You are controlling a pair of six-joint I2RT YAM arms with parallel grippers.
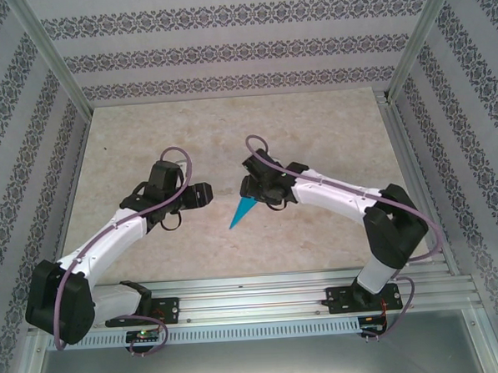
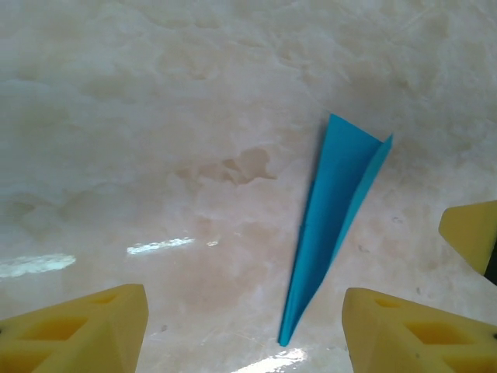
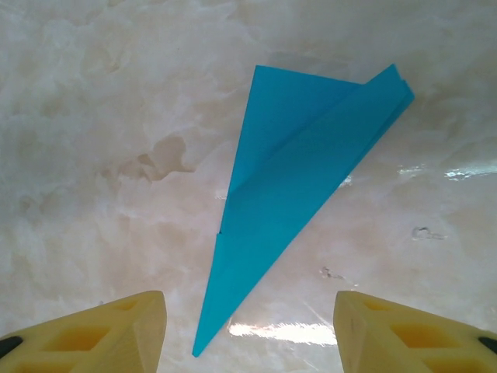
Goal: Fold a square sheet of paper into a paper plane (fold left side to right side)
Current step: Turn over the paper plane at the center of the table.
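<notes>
Lying flat on the marble-patterned table (image 1: pixel 313 125), the paper plane (image 3: pixel 299 186) (a narrow cyan dart) sits untouched between the left gripper (image 2: pixel 245 311) and right gripper (image 3: pixel 250 307), both with jaws spread.

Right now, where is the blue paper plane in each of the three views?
Top view: paper plane at centre, nose toward the near edge.
Left wrist: paper plane right of centre, nose at the bottom.
Right wrist: paper plane at centre, nose at bottom left.
Shared landmark: the marbled table; on it a brown blotch lies just left of the plane in both wrist views.
</notes>
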